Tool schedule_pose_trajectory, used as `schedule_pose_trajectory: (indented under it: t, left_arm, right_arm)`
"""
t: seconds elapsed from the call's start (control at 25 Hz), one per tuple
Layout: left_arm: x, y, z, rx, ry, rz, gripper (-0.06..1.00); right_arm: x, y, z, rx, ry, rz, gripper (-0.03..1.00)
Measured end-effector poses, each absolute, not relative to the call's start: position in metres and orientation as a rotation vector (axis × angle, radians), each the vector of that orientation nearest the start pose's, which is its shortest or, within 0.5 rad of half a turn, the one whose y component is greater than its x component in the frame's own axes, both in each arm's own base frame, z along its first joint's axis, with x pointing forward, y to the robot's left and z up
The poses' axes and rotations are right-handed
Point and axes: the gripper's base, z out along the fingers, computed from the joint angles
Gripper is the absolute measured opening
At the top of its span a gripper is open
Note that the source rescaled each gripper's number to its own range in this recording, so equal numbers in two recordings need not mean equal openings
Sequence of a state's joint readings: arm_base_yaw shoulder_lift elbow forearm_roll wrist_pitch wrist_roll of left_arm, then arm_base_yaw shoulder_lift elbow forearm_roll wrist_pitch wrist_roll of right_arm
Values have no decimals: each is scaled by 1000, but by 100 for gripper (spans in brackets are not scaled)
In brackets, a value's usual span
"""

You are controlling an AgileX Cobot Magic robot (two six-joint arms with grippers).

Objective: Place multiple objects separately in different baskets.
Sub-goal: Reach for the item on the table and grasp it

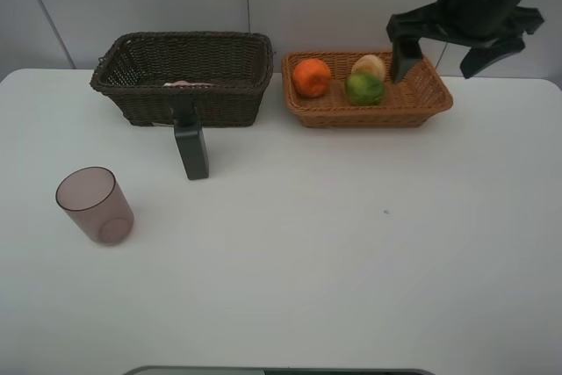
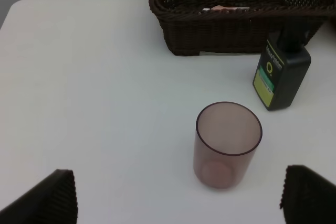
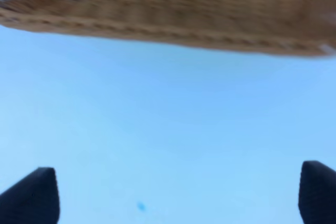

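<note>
Orange (image 1: 311,77), peach (image 1: 369,66), lime (image 1: 363,89) in tan basket (image 1: 378,117)

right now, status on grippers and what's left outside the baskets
Left gripper open, empty, facing cup. Right gripper open, empty, by tan basket. Cup and dark bottle on table. Nothing blocking cup.
</note>
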State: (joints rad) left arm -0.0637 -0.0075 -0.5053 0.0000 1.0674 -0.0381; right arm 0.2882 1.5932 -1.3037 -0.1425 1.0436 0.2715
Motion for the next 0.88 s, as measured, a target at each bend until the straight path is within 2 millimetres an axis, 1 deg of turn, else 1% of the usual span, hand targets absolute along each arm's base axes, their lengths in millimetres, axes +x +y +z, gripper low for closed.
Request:
schedule_pose_trajectory:
  t: [0.12,0.2,0.28,0.4,0.56,0.76,0.84,0.88]
  left_arm:
    - [-7,0,278,26,2039,-64,100]
    - [-7,0,278,26,2039,-64,100]
    - [-7,0,278,26,2039,-64,100]
    - [-7,0,278,26,2039,-64,100]
    - [-7,0,278,26,2039,-64,100]
    - [-7,0,278,26,2039,-64,100]
    - [-7,0,278,26,2039,-64,100]
    - [-7,0,278,26,2039,-64,100]
  right_arm:
    - [279,48,309,-16,2746,-67,92]
    - [255,32,321,9,2701,-76,92]
    - [229,22,334,38,2642,-73,92]
    - [192,16,349,37,2550,-59,92]
    - [142,9,363,37,2411,-30,92]
    - [83,2,364,2,2273,-1,92]
    - [62,-1,360,-16,2233,0,92]
    - [55,-2,357,-21,2219,-1,92]
